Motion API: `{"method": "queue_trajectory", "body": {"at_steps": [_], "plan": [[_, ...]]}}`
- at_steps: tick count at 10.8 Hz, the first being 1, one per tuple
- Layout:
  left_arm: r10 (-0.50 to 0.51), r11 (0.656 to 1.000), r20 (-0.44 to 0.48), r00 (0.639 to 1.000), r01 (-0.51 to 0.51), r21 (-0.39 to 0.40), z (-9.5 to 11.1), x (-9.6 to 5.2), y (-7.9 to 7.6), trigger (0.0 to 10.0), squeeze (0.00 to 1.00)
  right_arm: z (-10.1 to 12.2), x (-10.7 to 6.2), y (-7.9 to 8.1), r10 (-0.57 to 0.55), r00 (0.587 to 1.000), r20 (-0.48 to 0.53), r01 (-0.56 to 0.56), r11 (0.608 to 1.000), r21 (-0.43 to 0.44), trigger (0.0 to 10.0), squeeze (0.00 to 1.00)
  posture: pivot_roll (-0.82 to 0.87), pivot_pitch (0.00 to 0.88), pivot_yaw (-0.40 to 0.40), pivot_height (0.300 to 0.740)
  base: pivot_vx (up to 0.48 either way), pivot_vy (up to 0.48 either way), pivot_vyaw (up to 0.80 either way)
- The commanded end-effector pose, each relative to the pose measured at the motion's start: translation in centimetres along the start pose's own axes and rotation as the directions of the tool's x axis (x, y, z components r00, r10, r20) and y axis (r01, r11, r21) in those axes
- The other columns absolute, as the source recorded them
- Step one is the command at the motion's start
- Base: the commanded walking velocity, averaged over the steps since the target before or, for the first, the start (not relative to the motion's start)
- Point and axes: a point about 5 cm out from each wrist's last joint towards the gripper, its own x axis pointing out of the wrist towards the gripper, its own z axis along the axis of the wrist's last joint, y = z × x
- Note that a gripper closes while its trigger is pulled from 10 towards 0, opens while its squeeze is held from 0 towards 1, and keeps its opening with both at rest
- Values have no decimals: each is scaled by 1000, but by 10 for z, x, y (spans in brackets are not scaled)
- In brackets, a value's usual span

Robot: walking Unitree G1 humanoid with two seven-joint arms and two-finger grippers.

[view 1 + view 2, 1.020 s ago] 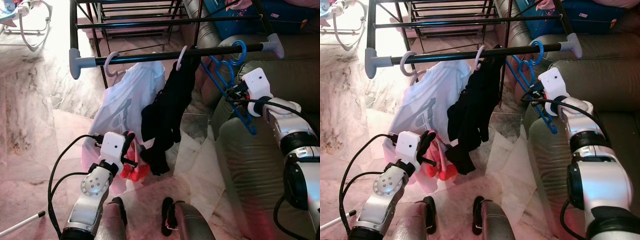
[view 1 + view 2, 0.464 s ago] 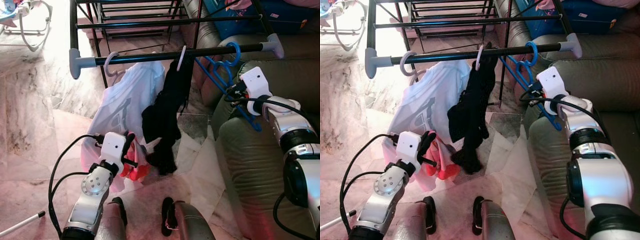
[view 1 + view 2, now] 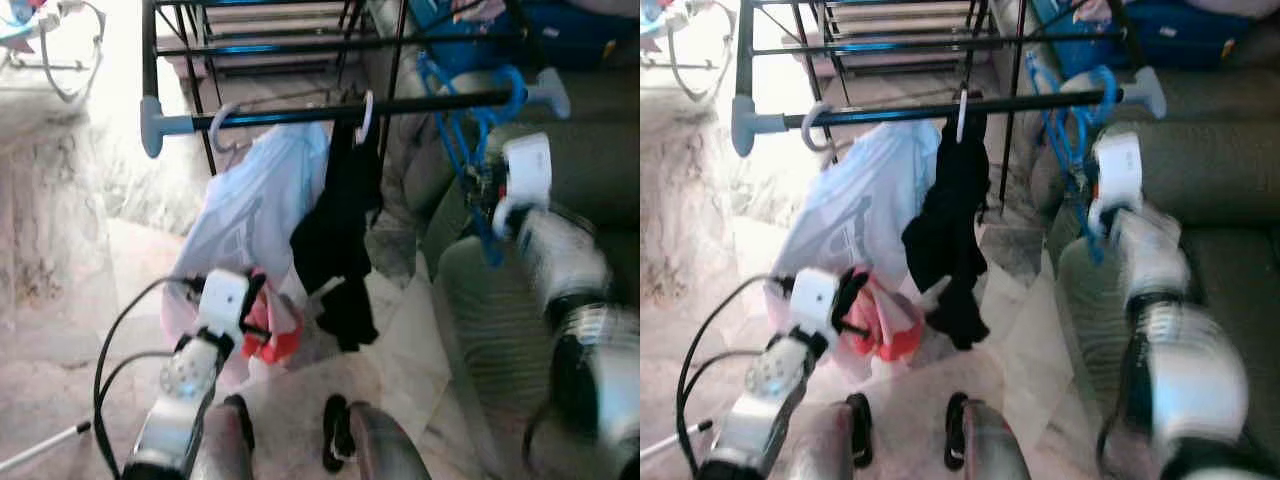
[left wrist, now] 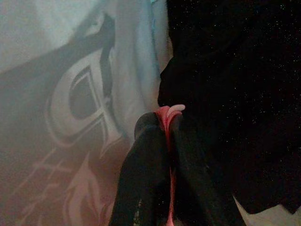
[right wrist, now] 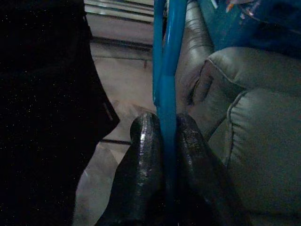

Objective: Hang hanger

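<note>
Right gripper (image 5: 162, 136) pinches the blue hanger (image 3: 460, 130), its hook at the rack rail's (image 3: 300, 115) right end; a jolt could unseat it. Left gripper (image 4: 167, 136) clamps pink cloth (image 3: 268, 325)

A smooth, glossy blue plastic hanger (image 5: 165, 80) sits between the matt, scuffed black fingers (image 5: 146, 155) of the right hand (image 5: 164, 136). The black rail (image 3: 300, 113) looks like matt metal with grey plastic end caps. The olive sofa (image 3: 600, 180) looks like soft leather.
</note>
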Motion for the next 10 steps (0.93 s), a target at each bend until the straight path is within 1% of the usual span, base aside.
{"method": "queue_trajectory", "body": {"at_steps": [1,2,3,4,5,6,7,8,9,10], "plan": [[3,1000,0,1000,-3,2,-2,-3,-2,10000,0,-13,-15,2,-88,994,69,82,993,83,4000,0,14,200,-92,740,0,0,0],[3,1000,2,1000,-3,24,-1,-4,-3,10000,0,-31,-29,11,-124,990,74,117,989,91,10000,0,14,198,-83,740,0,0,0],[11,1000,17,1000,-12,20,2,-3,-4,10000,0,-49,-44,21,-158,985,68,148,980,136,10000,0,14,198,-80,740,0,0,0],[28,999,29,999,-28,14,4,-1,-2,10000,0,-67,-62,32,-200,979,48,191,970,149,10000,0,0,192,-77,740,0,0,0],[32,999,23,999,-33,17,3,-1,-1,10000,0,-79,-70,39,-217,976,10,212,964,158,10000,0,-4,185,-77,740,0,0,0],[36,999,12,999,-37,23,1,1,-1,10000,0,-92,-79,49,-229,972,-55,235,959,161,10000,0,-7,184,-76,740,0,0,0],[37,999,9,999,-37,29,1,2,-1,10000,0,-98,-82,57,-206,974,-94,219,962,164,10000,0,-7,185,-74,740,0,0,0],[40,999,8,999,-40,34,1,2,0,10000,0,-97,-82,59,-191,977,-99,206,962,180,10000,0,-7,188,-76,740,0,0,0],[43,998,6,999,-43,38,1,2,1,10000,0,-97,-81,60,-178,979,-103,196,959,204,10000,0,-7,189,-77,740,-247,0,0],[44,998,6,999,-44,37,1,2,1,10000,0,-95,-81,61,-171,980,-104,189,960,205,10000,0,-8,189,-79,740,-240,0,0]]}}
